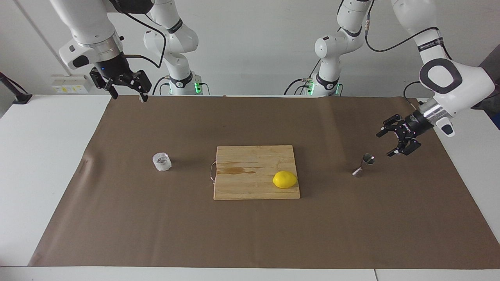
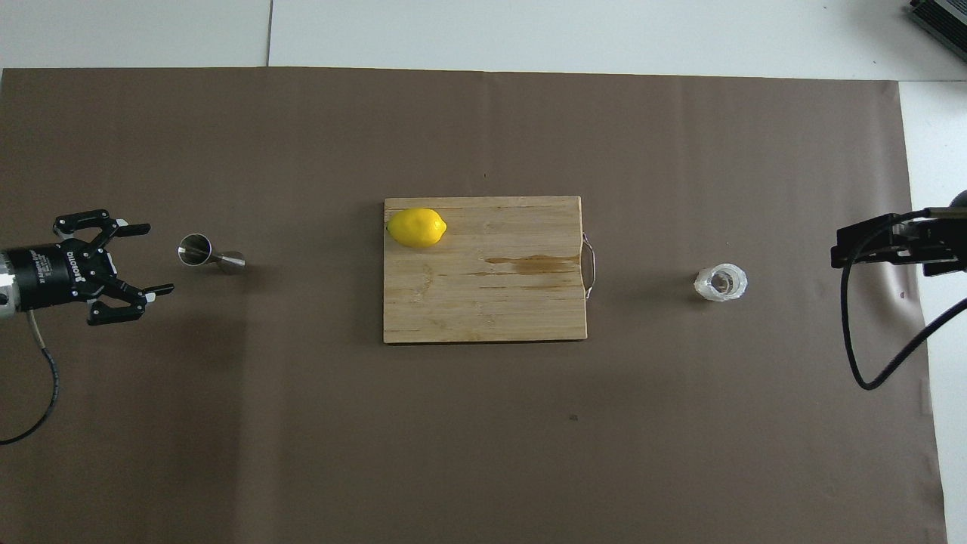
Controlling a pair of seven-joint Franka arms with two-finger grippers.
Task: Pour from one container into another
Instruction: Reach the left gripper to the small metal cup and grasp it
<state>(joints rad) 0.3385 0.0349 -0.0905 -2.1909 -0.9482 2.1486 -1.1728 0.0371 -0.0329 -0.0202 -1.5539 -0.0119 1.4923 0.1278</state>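
Bare brown mat [image 1: 250, 234] is seen around everything; the left hand [image 1: 384, 145], fingers spread, hangs just beside the jigger [image 1: 364, 164], untouched; the right hand [image 1: 129, 95], open, waits at the mat's edge, well apart from the glass cup [image 1: 161, 162].

A white table [image 1: 47, 156] covered by a brown paper sheet [image 1: 250, 234] stands before a plain white wall [image 1: 250, 47].
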